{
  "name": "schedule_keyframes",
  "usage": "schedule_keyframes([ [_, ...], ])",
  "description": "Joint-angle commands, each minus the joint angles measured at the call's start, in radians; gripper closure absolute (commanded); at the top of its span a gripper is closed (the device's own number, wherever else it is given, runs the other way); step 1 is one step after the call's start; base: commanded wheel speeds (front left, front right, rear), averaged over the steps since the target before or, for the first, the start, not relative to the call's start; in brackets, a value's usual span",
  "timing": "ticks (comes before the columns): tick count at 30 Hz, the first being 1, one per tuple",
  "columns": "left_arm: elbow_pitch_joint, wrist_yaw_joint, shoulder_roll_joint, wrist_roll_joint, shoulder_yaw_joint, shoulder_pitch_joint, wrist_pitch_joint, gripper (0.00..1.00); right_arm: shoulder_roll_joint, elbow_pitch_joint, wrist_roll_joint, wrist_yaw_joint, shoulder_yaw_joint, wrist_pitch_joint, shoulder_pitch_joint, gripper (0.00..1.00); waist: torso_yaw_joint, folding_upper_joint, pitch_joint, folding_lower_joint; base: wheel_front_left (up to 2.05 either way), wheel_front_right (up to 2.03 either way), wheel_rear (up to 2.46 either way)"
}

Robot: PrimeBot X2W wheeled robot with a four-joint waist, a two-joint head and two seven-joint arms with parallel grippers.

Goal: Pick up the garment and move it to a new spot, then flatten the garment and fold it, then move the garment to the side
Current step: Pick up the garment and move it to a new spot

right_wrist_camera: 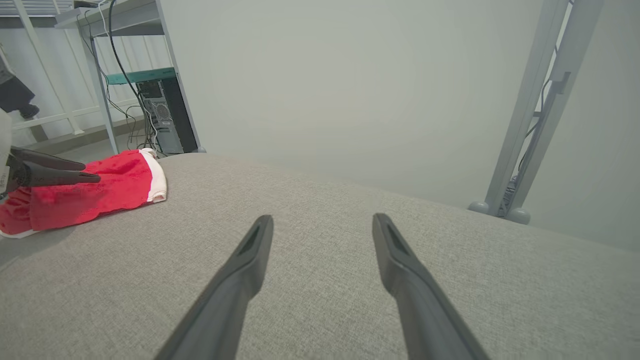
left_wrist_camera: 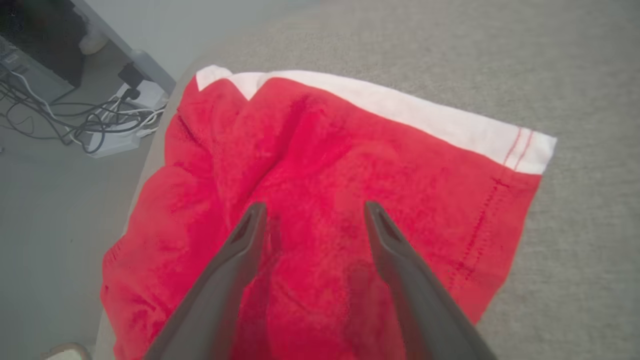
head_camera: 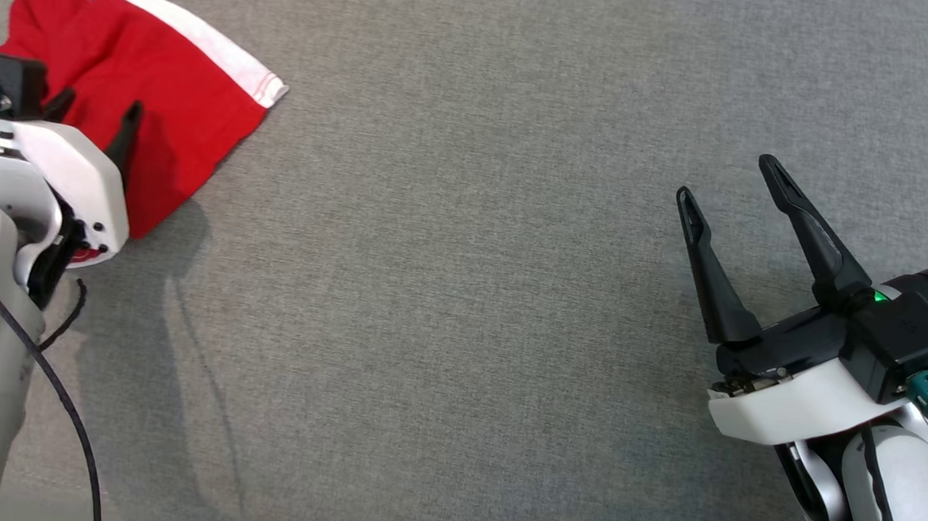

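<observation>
Garment (head_camera: 177,118): red with a white band, rumpled, lying at the far left corner of the grey fabric surface (head_camera: 461,308), near its edge. Left claw (head_camera: 99,106): just above the red cloth, fingers apart, nothing gripped. Right claw (head_camera: 726,179): fingers apart, empty, over bare fabric, well apart from the garment.

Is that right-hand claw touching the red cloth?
No, the right gripper stands open over the grey surface, well apart from the red garment.
</observation>
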Motion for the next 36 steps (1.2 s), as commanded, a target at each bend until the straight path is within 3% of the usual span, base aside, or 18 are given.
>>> schedule_keyframes([
  [1,0.014,0.008,0.011,-0.006,0.002,-0.015,0.007,0.00,-0.003,-0.005,-0.002,0.000,0.000,0.003,-0.009,0.00,-0.012,0.0000,0.010,0.0000,0.00,0.00,0.00],
  [4,0.110,0.010,0.005,-0.003,-0.009,-0.060,0.053,0.00,-0.008,-0.003,0.002,0.000,0.006,0.007,-0.008,0.00,-0.024,0.0000,0.016,0.0000,0.00,0.00,0.00],
  [5,0.130,0.009,0.002,-0.010,-0.010,-0.065,0.061,0.21,-0.008,-0.002,0.002,0.000,0.006,0.006,-0.009,0.00,-0.026,0.0000,0.016,0.0000,0.00,0.00,0.00],
  [6,0.148,0.008,-0.004,-0.019,-0.007,-0.067,0.069,0.86,-0.006,0.000,0.002,0.000,0.005,0.004,-0.009,0.00,-0.028,0.0000,0.015,0.0000,0.00,0.00,0.00],
  [7,0.162,0.006,-0.009,-0.027,-0.006,-0.071,0.076,1.00,-0.004,0.002,0.001,0.000,0.004,0.002,-0.009,0.00,-0.029,0.0000,0.015,0.0000,0.00,0.00,0.00],
  [15,0.210,0.000,-0.011,-0.059,-0.013,-0.085,0.036,1.00,0.004,0.018,-0.004,0.000,0.002,-0.011,-0.008,0.00,-0.024,0.0000,-0.010,0.0000,0.00,0.00,0.00],
  [23,0.153,0.005,-0.002,-0.078,0.009,-0.075,-0.174,1.00,0.019,0.058,0.013,0.000,0.006,-0.045,-0.001,0.00,-0.023,0.0000,-0.092,0.0000,0.00,0.00,0.00],
  [30,0.047,0.006,0.004,-0.074,0.008,-0.048,-0.301,1.00,0.050,0.123,0.037,0.000,0.001,-0.101,0.018,0.00,-0.057,0.0000,-0.201,0.0000,0.00,0.00,0.00],
  [36,-0.120,0.000,-0.018,-0.074,-0.049,-0.001,-0.308,1.00,0.068,0.162,0.046,0.000,-0.019,-0.136,0.046,0.00,-0.104,0.0000,-0.280,0.0000,0.00,0.00,0.00],
])
